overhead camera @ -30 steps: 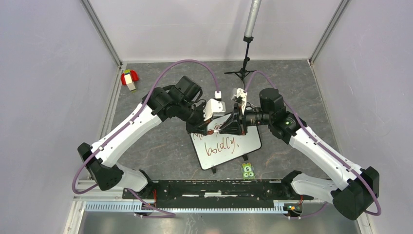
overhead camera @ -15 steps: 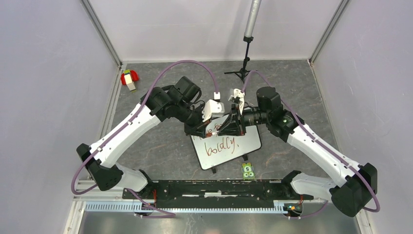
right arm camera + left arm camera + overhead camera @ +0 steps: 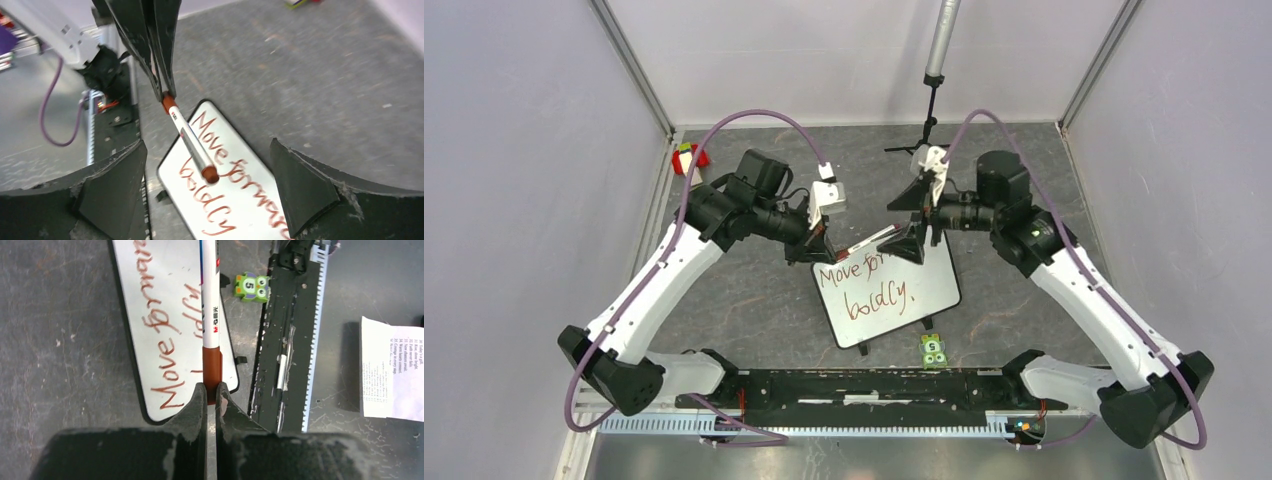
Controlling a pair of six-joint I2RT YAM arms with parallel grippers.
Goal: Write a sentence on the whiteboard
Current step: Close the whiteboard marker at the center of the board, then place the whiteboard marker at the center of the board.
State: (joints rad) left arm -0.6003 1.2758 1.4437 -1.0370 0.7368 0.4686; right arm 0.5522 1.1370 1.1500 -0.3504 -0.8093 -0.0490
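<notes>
A: Both arms have drawn back off the whiteboard (image 3: 929,295). The sentence (image 3: 864,285) shows in part, two lines, board mid-desk (image 3: 754,300).
B: Grippers?
A: Left gripper (image 3: 210,390) clamped on the marker's (image 3: 210,300) brown end. Right gripper (image 3: 207,145) spread wide, empty.
B: Handling?
A: Board likely light and slick, may skid on its legs. Ink smears, so take the black rim.
</notes>
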